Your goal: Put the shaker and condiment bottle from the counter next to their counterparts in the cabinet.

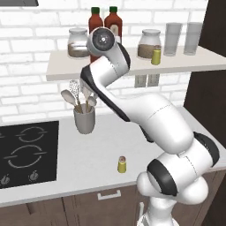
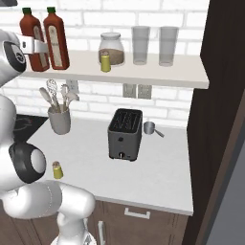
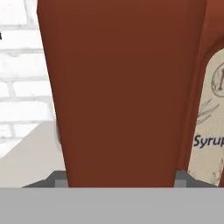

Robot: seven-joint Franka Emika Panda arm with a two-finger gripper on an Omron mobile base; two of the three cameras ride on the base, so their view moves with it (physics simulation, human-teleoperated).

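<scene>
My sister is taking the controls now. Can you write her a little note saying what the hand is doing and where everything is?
Hand: shut on the red-brown bottle with green cap, at the long white wall shelf, right beside the other red bottle with the beige label.
On the shelf: a tiny yellow shaker in front of the glass jar of brown powder.
On the counter: the other tiny yellow shaker.
Done: the bottle is up at its twin.
Left: let go of it, then carry the counter shaker up beside the shelf shaker.

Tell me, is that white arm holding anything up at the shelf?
Yes: the tool grips the red-brown sauce bottle with green cap around its body's middle.
</scene>
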